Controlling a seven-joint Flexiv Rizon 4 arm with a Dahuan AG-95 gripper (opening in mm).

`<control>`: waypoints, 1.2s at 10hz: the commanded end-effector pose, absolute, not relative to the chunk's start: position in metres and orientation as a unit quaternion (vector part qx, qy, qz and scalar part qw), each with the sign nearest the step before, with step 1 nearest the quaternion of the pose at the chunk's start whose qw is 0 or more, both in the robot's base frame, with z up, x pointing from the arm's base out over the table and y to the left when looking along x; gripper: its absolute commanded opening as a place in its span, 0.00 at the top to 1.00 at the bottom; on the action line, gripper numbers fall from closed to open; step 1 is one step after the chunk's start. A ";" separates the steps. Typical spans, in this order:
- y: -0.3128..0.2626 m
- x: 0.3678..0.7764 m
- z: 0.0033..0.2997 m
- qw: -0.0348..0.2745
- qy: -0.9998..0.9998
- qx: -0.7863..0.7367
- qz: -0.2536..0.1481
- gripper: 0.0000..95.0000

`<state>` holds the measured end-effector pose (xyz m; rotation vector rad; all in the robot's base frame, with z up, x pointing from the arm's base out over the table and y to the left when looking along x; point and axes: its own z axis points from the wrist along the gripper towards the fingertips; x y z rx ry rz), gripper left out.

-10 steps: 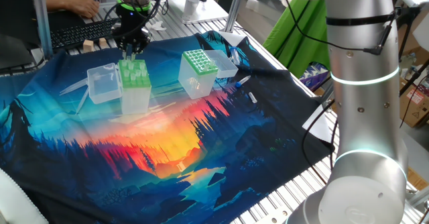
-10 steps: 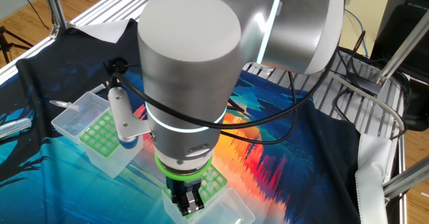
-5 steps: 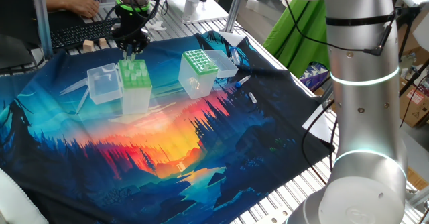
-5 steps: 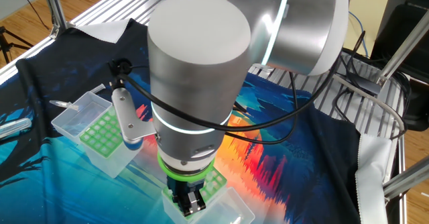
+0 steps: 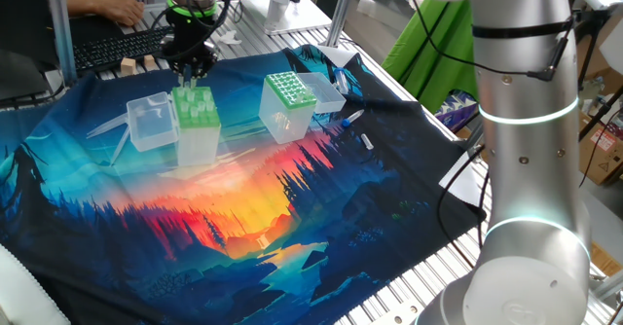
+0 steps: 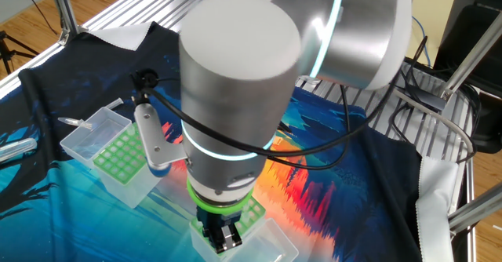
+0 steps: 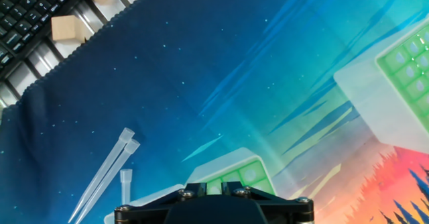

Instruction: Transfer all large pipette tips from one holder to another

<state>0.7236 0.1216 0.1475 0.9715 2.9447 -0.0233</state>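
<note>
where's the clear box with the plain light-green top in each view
One fixed view: translucent plastic box with plain light-green top, upper left, directly under the hand.
Other fixed view: bottom centre, mostly hidden behind the hand.
Hand view: bottom centre, only its top corner showing.
Shared landmark: the dotted darker-green-topped box.

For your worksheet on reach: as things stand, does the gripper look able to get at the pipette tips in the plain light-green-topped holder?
Probably yes. The gripper hangs pointing down right over the holder, and nothing stands between them. Whether it already grips a pipette tip cannot be told.
</note>
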 end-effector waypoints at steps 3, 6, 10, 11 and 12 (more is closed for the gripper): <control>0.122 0.723 0.147 0.020 0.949 0.314 -0.005 0.80; 0.122 0.723 0.144 0.021 0.950 0.312 -0.006 0.80; 0.123 0.723 0.143 0.021 0.952 0.305 -0.006 1.00; 0.123 0.723 0.143 0.022 0.953 0.302 -0.009 1.00; 0.123 0.723 0.143 0.023 0.953 0.303 -0.009 1.00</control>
